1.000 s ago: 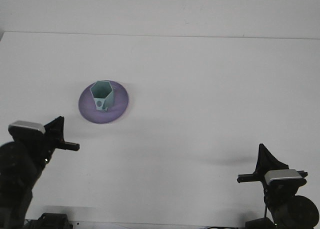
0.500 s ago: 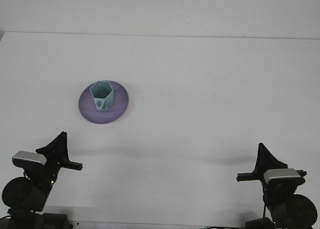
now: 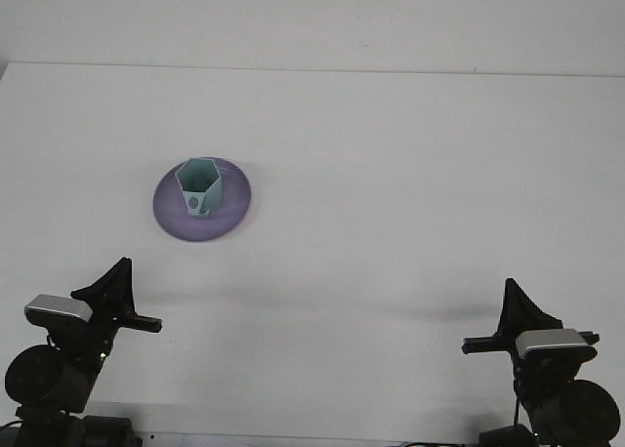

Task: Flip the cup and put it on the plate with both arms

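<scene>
A pale green six-sided cup (image 3: 199, 186) stands upright, mouth up, on a purple plate (image 3: 234, 205) left of the table's middle. My left gripper (image 3: 115, 289) is low at the front left, well short of the plate. My right gripper (image 3: 511, 320) sits low at the front right, far from the cup. Neither gripper holds anything that I can see.
The white table (image 3: 410, 174) stretches back to a pale wall. The arm bases rise at the bottom corners.
The left arm has dropped down and back toward the front left corner over the last second and has now nearly settled. The right arm, cup and plate stay put.
</scene>
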`<state>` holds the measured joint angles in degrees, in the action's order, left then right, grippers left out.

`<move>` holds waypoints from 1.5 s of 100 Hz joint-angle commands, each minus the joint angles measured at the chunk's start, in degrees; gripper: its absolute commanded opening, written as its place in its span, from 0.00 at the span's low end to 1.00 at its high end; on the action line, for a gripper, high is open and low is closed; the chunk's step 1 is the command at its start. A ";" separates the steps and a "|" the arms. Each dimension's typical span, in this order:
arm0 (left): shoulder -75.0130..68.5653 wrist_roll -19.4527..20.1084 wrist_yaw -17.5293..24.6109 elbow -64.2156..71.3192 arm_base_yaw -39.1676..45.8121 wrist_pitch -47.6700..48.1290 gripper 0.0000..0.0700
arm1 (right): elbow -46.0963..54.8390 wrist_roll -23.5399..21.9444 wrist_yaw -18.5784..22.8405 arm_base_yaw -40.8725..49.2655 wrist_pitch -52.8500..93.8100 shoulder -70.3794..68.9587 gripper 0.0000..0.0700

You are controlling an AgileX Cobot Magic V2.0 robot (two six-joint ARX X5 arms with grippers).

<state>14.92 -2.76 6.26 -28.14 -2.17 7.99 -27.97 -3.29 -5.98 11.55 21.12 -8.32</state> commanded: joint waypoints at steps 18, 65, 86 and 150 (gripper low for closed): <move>-1.53 1.22 -0.85 0.66 0.35 0.92 0.02 | -0.15 0.11 -0.09 0.07 -0.57 -0.02 0.00; -14.75 5.07 -0.92 23.61 0.81 -12.94 0.02 | -0.15 0.11 -0.09 0.07 -0.57 -0.02 0.00; -14.73 4.63 -0.66 27.34 0.81 -18.34 0.02 | -0.15 0.11 -0.09 0.07 -0.59 0.02 0.00; -14.73 3.19 -0.68 27.34 0.81 -18.38 0.02 | -0.15 0.11 -0.09 0.07 -0.57 0.02 0.00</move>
<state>0.25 0.64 5.74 -1.98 -1.50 -9.82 -27.97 -3.29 -6.00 11.55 21.06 -8.29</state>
